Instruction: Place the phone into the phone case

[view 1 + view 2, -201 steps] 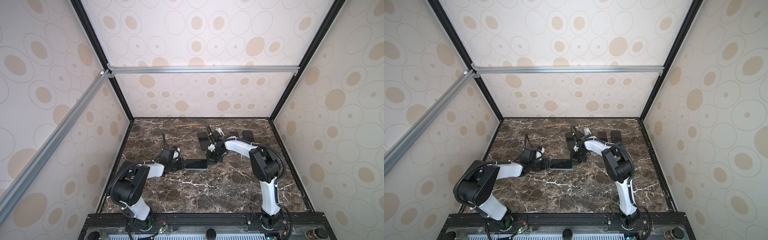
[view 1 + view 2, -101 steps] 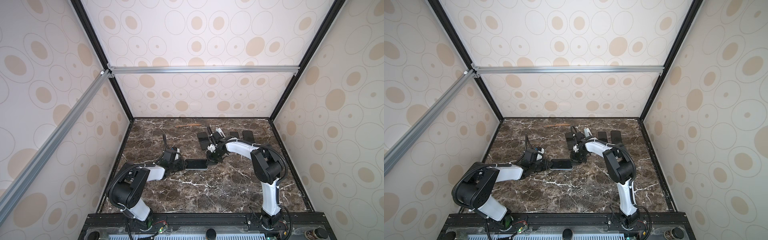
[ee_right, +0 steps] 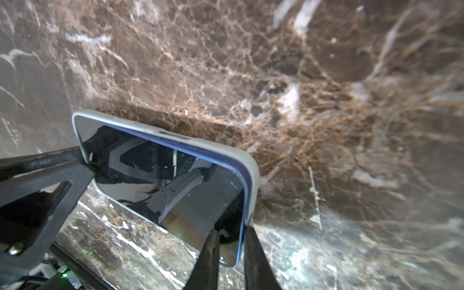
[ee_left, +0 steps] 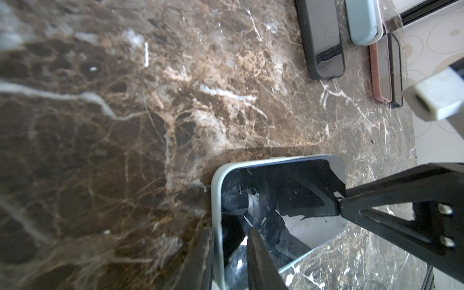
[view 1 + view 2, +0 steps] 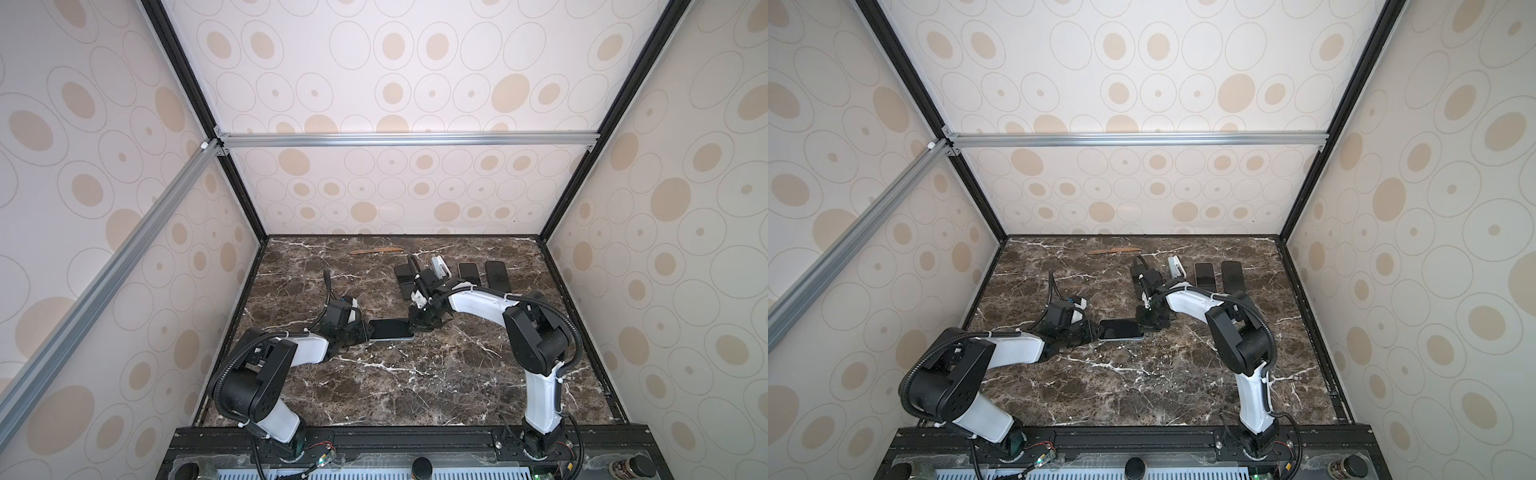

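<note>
While phone (image 5: 390, 328) lies in phone case (image 3: 200, 147) mid-frame, left gripper (image 4: 229, 238) pinches one end; right gripper (image 3: 232, 233), jaws barely apart, straddles the other, grip unclear.

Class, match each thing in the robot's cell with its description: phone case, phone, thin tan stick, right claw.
Things:
1. phone case
2. phone
3. thin tan stick
4. right claw

Descriptions:
a. lies by the back wall
b. blue side edge, glossy dark screen
c. pale rim
d. at the phone's right-hand end in both top views

Pairs: 1-c, 2-b, 3-a, 4-d
</note>
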### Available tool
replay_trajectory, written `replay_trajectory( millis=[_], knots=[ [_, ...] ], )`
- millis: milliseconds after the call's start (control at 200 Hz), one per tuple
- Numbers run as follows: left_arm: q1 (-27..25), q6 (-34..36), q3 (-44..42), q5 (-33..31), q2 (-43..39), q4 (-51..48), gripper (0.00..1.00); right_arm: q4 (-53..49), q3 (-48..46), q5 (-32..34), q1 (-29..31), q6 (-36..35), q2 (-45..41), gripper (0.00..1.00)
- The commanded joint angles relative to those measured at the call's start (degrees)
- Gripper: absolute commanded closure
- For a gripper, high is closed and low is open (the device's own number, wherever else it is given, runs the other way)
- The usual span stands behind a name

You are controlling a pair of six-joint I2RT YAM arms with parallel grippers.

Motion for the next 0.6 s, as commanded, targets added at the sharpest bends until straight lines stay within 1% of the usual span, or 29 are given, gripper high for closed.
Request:
replay_trajectory(
  millis=[0, 50, 145, 335, 590],
  knots=[
    [-0.6, -1.0, -3.6, 1.7, 1.2, -12.5, 0.75, -3.9, -0.6, 3.2, 3.2, -1.2, 3.9, 0.78],
    [0.0, -0.8, -3.6, 1.7, 0.7, -12.6, 0.75, -4.6, 0.1, 3.7, 2.8, -1.6, 3.1, 0.75],
    [0.6, -0.2, -3.3, 1.8, 0.1, -13.2, 0.75, -4.9, 0.5, 3.7, 2.1, -1.8, 1.8, 0.72],
    [0.8, 0.2, -3.1, 2.6, 0.5, -12.9, 0.75, -5.8, 0.5, 3.8, 1.7, -2.0, 0.1, 0.72],
    [0.9, 0.1, -3.7, 2.8, 0.6, -12.5, 0.75, -5.0, -2.6, 3.1, 1.6, -1.5, -0.9, 0.82]
  ],
)
